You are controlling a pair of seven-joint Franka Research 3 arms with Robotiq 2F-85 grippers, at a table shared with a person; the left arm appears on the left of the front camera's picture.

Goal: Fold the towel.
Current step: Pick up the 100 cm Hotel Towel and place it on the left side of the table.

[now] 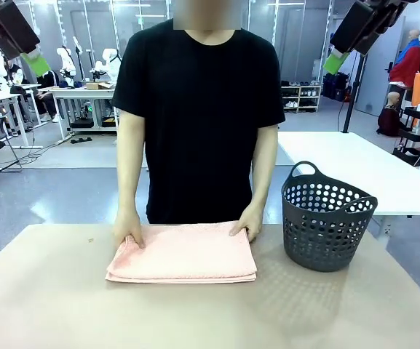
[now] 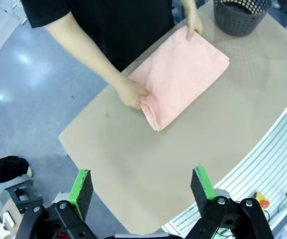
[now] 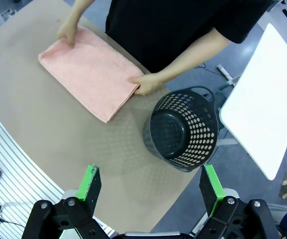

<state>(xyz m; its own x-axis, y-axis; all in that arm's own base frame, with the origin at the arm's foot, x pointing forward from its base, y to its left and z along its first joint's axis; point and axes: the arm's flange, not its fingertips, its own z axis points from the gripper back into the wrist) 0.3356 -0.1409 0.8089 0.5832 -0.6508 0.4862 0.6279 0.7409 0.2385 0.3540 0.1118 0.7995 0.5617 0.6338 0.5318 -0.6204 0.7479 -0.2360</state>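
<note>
Pink terry towel (image 1: pixel 182 253) lies folded mid-table, near the basket (image 1: pixel 328 218), a person's hand (image 1: pixel 129 231) on each far corner. It looks soft, limp and light, so pinch a near corner. Your left gripper (image 2: pixel 142 185) and right gripper (image 3: pixel 150 183) hang empty, jaws spread wide.

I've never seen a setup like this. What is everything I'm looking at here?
towel: one, salmon pink, folded flat on the table
basket: one, dark grey, perforated, empty, beside the towel, apart from it
table: one, beige, under both
second table: one, white, beyond the basket
person's right hand, person's left hand: on the towel's far corners
left gripper: black, green pads, open, above the table
right gripper: same colours, open, above the table
</note>
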